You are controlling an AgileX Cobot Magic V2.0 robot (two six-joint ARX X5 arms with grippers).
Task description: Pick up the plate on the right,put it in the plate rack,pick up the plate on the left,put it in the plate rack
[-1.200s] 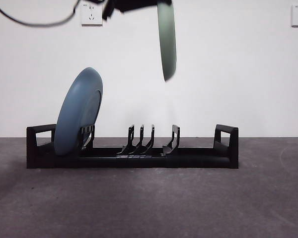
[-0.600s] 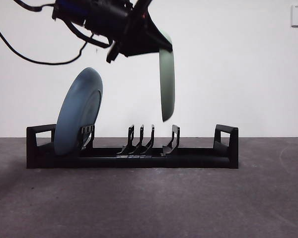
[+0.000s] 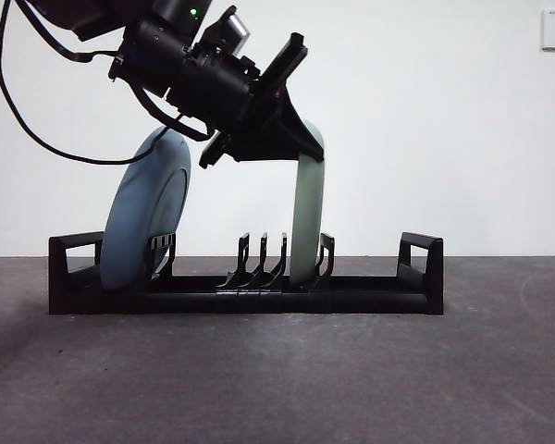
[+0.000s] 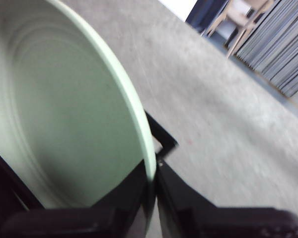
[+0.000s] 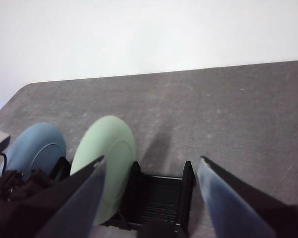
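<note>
Left gripper [image 3: 301, 148] clamps green plate [image 3: 306, 222] rim from above, arm slanting down; plate upright in plate rack [image 3: 245, 294] slot. Left wrist view shows jaws pinching rim. Right wrist view alone shows right gripper [image 5: 151, 191] spread wide, empty, above rack end. Blue plate [image 3: 148, 222] leans far from fingers.

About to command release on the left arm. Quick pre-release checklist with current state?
1. Green plate bottom edge down in the plate rack, between dividers: ok.
2. Green plate upright: ok, near vertical.
3. Left tool gripping the plate rim: ok, shut on it.
4. Blue plate seated at the rack's other end, apart from the green one: ok.
5. Right tool clear of the rack: ok, open, held back.
6. Plate fully bottomed in the slot: cannot tell.
</note>
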